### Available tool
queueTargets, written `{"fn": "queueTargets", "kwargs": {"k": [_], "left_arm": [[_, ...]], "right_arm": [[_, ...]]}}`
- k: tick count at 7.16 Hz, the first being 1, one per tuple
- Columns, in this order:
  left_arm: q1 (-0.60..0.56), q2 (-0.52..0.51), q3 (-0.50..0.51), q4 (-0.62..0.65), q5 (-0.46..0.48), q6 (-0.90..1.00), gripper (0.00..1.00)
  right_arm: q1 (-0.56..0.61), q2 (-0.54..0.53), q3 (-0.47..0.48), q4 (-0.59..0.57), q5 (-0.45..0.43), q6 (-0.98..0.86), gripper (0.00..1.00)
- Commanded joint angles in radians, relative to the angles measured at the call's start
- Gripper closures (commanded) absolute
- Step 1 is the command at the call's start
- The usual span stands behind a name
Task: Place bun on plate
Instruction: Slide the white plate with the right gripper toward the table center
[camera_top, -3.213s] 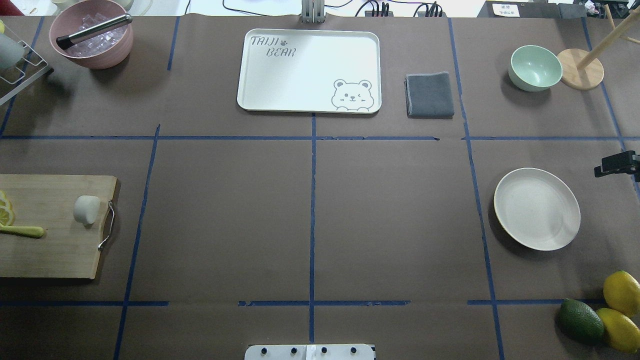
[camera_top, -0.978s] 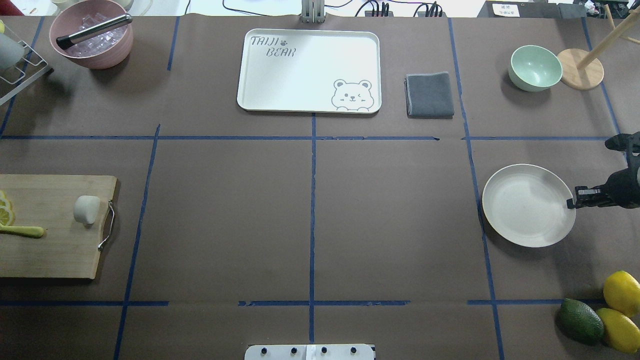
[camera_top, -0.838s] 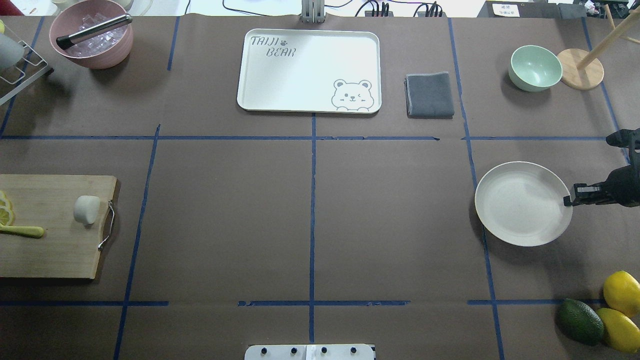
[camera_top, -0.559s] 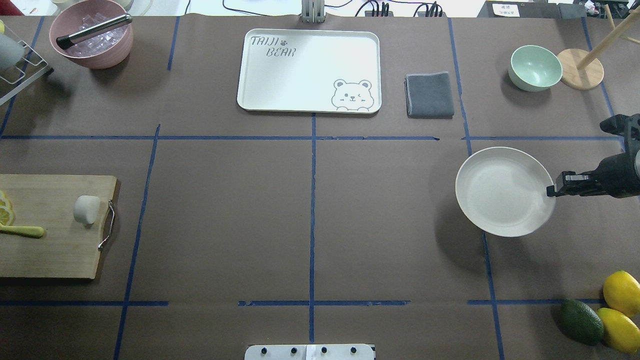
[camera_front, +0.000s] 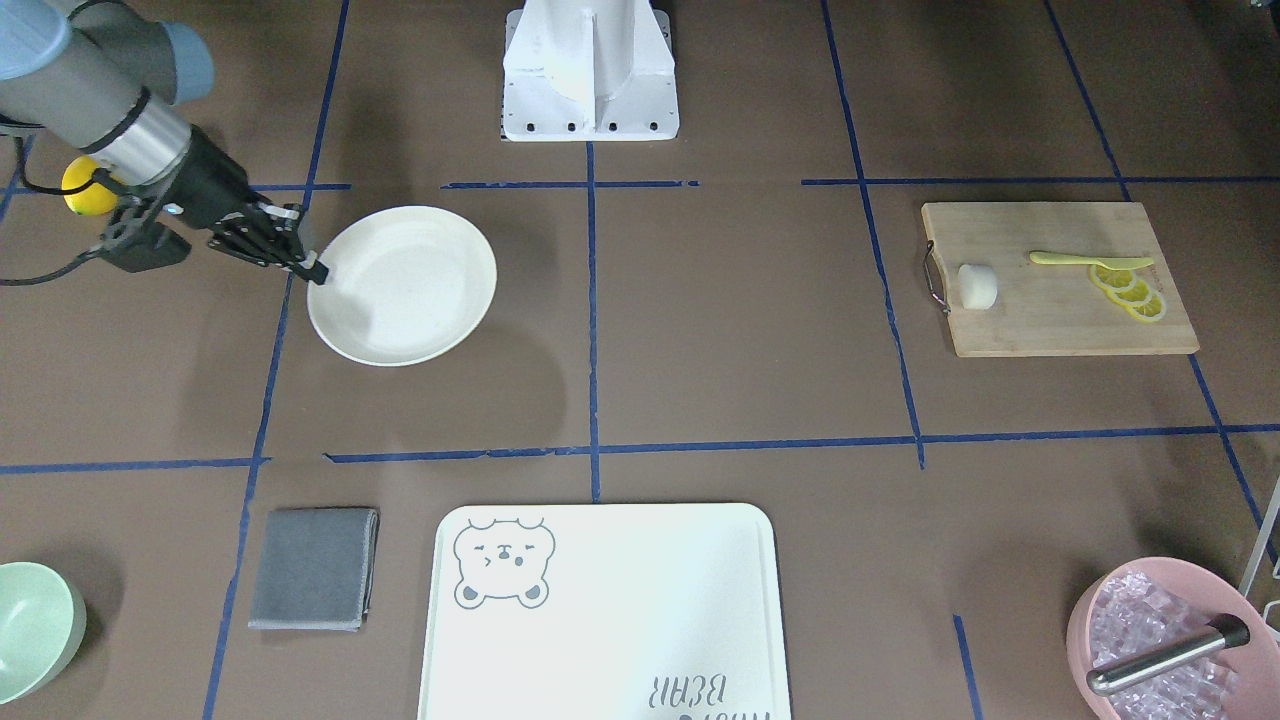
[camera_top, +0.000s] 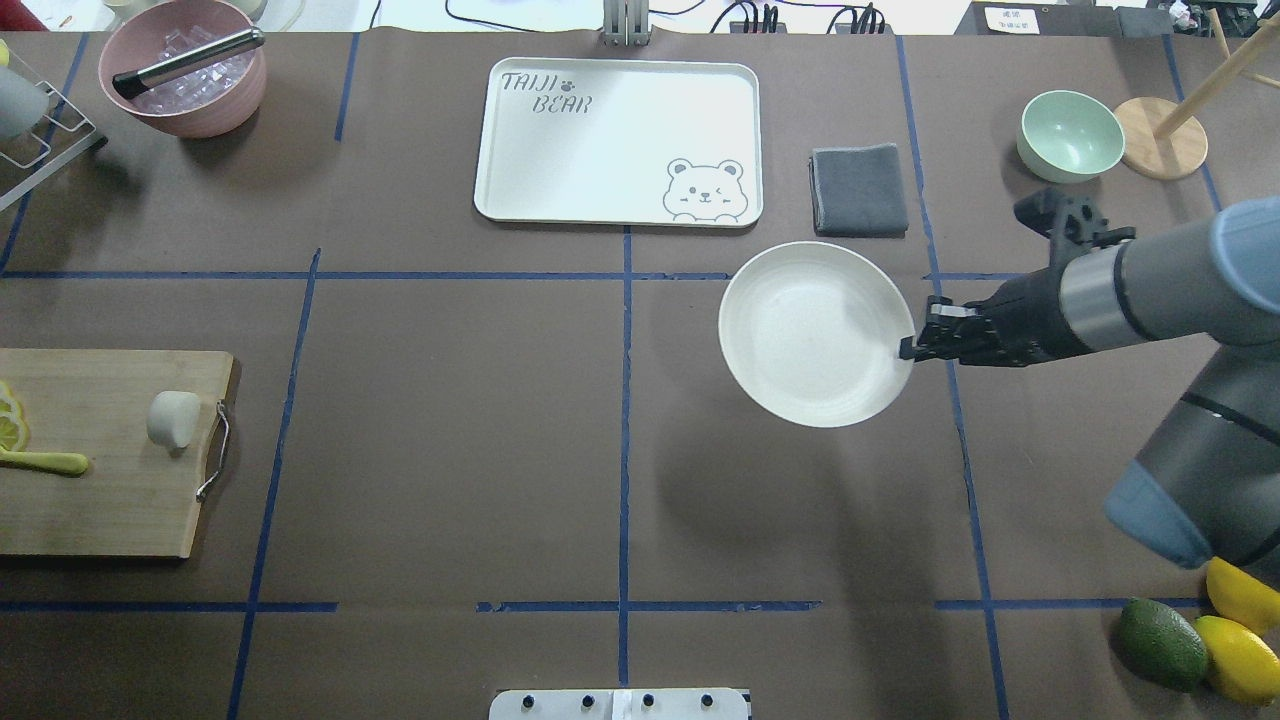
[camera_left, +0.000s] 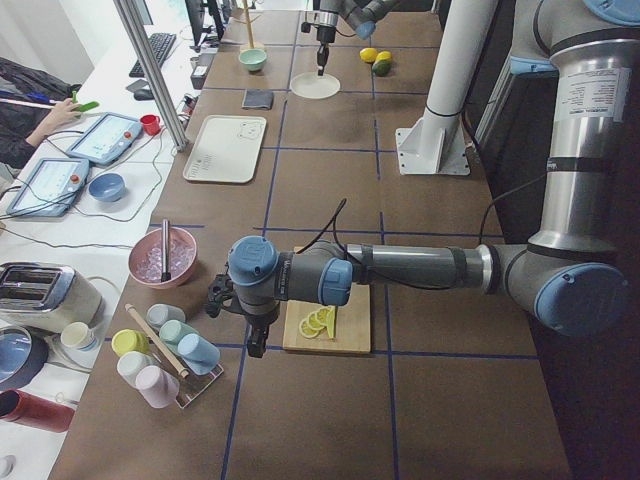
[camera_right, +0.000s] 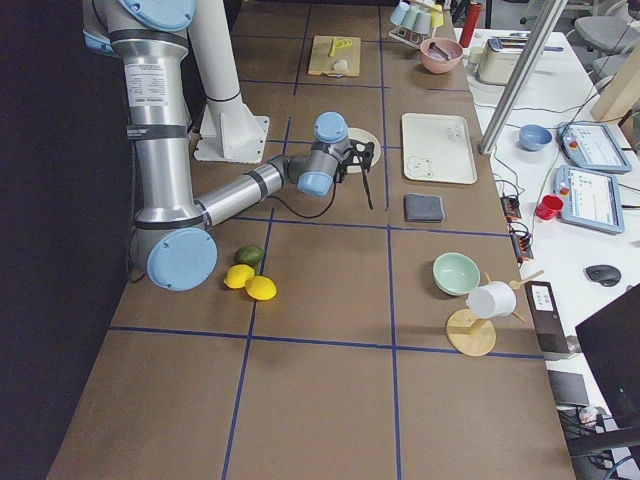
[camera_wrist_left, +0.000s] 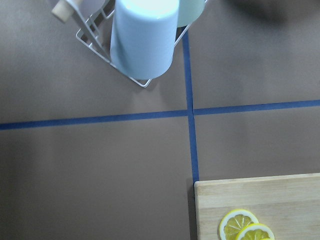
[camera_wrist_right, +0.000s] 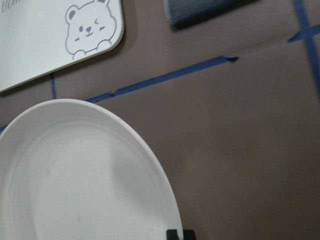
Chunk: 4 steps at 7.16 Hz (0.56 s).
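Observation:
The white bun (camera_top: 173, 418) (camera_front: 977, 285) lies on the wooden cutting board (camera_top: 100, 500) at the table's left edge, with nothing touching it. My right gripper (camera_top: 910, 348) (camera_front: 318, 272) is shut on the near right rim of the cream plate (camera_top: 815, 335) (camera_front: 402, 285). It holds the plate above the table, right of centre, over its own shadow. The right wrist view shows the plate (camera_wrist_right: 75, 175) with one fingertip (camera_wrist_right: 180, 234) on each side of its rim. My left gripper (camera_left: 258, 338) shows only in the exterior left view, beyond the board's outer end; I cannot tell whether it is open or shut.
A bear-print tray (camera_top: 618, 140) and a grey cloth (camera_top: 860, 190) lie at the far middle. A green bowl (camera_top: 1070, 135) and a wooden stand (camera_top: 1160, 135) are far right. A pink bowl of ice (camera_top: 183, 70) is far left. Lemons and an avocado (camera_top: 1160, 640) are near right. Lemon slices (camera_top: 12, 420) share the board.
My right gripper came in from the right, shut on the plate's rim, lifted it and carried it left towards the table's middle. The bun has not moved.

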<state>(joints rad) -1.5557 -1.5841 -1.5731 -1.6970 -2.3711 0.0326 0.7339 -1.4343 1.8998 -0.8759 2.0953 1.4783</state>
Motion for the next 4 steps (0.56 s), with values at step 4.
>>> {"fn": "queueTargets", "kwargs": {"k": [4], "left_arm": [[0.202,0.003,-0.031,-0.269,0.007,-0.422,0.0]], "right_arm": [[-0.307,0.231,-0.056,-0.293,-0.308,0.057,1.0]]}}
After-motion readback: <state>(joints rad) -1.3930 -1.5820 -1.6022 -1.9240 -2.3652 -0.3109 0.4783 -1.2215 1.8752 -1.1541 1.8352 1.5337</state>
